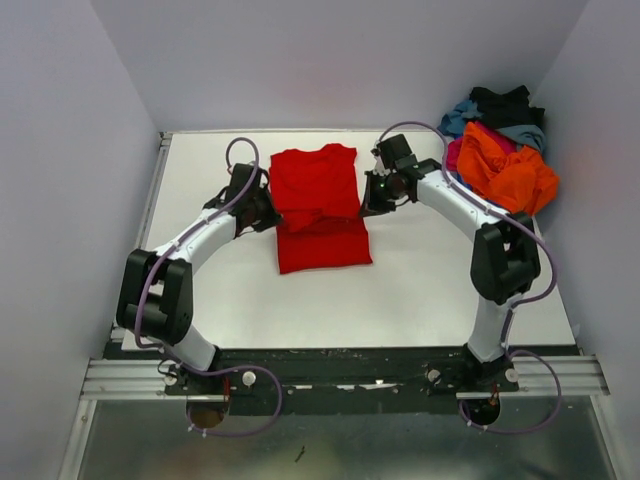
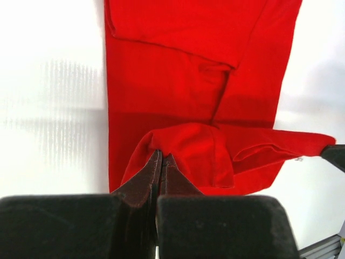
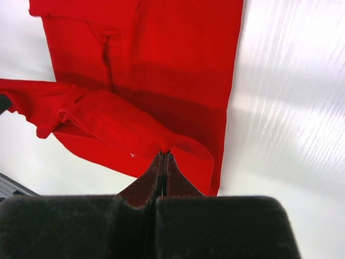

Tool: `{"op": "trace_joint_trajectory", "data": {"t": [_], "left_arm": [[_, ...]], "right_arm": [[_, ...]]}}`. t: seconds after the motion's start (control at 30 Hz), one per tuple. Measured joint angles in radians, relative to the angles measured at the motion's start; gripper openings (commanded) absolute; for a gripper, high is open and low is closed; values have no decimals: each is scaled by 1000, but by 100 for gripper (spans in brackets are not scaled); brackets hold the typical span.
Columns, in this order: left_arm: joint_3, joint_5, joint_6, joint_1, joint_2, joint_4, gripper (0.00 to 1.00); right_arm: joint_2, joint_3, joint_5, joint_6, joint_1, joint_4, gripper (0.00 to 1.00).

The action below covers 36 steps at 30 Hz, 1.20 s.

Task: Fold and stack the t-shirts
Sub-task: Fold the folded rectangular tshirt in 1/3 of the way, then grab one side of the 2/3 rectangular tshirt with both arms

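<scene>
White counter [image 1: 430, 290]: red t-shirt [image 1: 318, 205] at centre, its edges clamped by left fingers [image 2: 143, 182] at 9 o'clock and right fingers [image 3: 148, 182] at 3 o'clock; mixed shirt pile [image 1: 505, 150] at 2 o'clock.

- The red t-shirt [image 1: 318, 205] is soft, matt cloth with creases.
- The table [image 1: 430, 290] under the red t-shirt is smooth, white and a little shiny.
- The left gripper [image 2: 161, 160] and right gripper [image 3: 163, 159] look black, matt and rough.

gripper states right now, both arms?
Left gripper: closed, pinching a fold of the red t-shirt.
Right gripper: closed, pinching the same red t-shirt.
</scene>
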Motion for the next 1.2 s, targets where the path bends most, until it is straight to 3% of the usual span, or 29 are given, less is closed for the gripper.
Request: {"op": "trace_joint_trajectory", "data": {"t": [0.4,0.43,0.47,0.5,0.53,0.57,0.63,0.8,0.97,1.07,1.2], "left_arm": [[8,34,3,32,76,60,0],[9,38,3,34,85,69,12],[11,41,3,34,93,74,43],[18,45,5,36,107,77,67],[27,47,3,37,121,80,86],[37,49,2,37,138,85,99],[55,49,2,37,162,87,99],[32,40,17,38,135,111,97],[-162,41,-3,37,-43,151,80],[-279,46,-26,31,-142,163,77],[-347,48,-46,8,-161,174,69]], "right_arm": [[84,105,-3,0,-24,-2,1],[92,112,-4,0,-25,-1,3],[102,121,-6,0,-27,-2,16],[113,129,-7,0,-29,-1,43],[123,138,-8,-1,-32,0,63],[134,145,-8,5,-34,1,71],[148,153,-5,6,-39,7,78],[98,46,-3,9,-45,82,79],[-63,-167,-6,12,-45,140,67],[-145,-263,-23,9,-45,164,50],[-182,-354,-51,8,-45,201,46]]}}
